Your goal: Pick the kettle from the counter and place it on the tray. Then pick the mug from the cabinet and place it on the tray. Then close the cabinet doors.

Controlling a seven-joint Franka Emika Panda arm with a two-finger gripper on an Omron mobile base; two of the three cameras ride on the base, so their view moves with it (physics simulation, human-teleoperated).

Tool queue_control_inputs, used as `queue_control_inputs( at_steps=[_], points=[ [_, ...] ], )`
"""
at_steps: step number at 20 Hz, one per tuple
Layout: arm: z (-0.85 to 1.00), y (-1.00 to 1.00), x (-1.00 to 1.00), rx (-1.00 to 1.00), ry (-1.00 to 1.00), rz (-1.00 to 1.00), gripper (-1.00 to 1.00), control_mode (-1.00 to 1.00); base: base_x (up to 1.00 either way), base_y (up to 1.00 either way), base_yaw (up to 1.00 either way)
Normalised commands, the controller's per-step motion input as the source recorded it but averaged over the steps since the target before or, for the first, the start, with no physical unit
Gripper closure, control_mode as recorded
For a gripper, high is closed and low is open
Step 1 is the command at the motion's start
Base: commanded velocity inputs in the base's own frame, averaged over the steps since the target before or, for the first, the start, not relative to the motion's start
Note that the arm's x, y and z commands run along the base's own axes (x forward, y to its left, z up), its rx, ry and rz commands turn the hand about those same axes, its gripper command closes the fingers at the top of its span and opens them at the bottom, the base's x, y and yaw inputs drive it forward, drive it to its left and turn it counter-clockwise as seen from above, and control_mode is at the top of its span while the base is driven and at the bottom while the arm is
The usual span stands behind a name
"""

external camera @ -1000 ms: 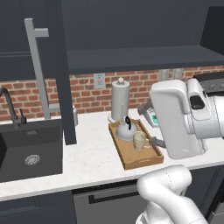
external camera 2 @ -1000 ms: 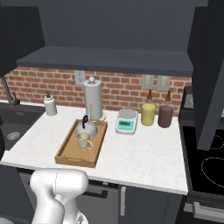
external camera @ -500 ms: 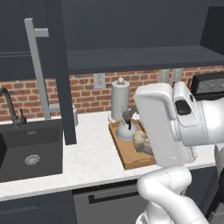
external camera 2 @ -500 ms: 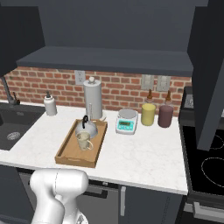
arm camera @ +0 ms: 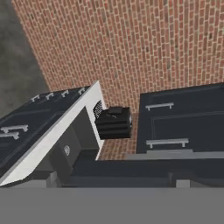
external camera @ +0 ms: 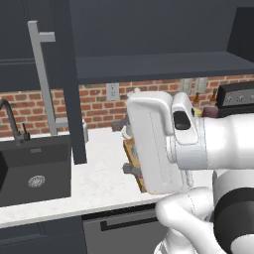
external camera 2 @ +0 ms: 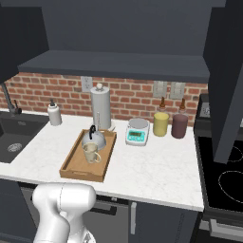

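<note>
On the white table point(external camera 2: 156, 171) the wooden tray point(external camera 2: 76, 167) carries the kettle point(external camera 2: 93, 138) at its 12 o'clock end and the mug point(external camera 2: 91, 153) touching it at 6. At 1 o'clock stand a paper-towel cylinder point(external camera 2: 100, 107), then scale point(external camera 2: 137, 131), yellow bottle point(external camera 2: 161, 123), dark-red bottle point(external camera 2: 180, 125). Cabinet doors point(external camera: 67, 79) stand open. The gripper is spread wide, empty.

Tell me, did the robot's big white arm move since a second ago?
Yes. In the left base view the arm has swung left: it stood right of the wooden tray before, and now covers most of it and the paper-towel holder.
</note>
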Motion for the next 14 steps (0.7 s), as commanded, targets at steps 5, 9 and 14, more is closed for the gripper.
queue_control_inputs(
  at_steps=[5,9,14],
  points=[
    [0.05,0.58,-0.16,0.04,-0.01,0.00,-1.00,-1.00,0.00,0.00,0.00],
    [0.30,0.55,0.00,0.03,-0.09,-0.11,-1.00,-1.00,0.00,0.00,0.00],
    [0.19,0.45,0.00,0.05,0.00,-0.03,-1.00,-1.00,0.00,0.00,0.00]
  ],
)
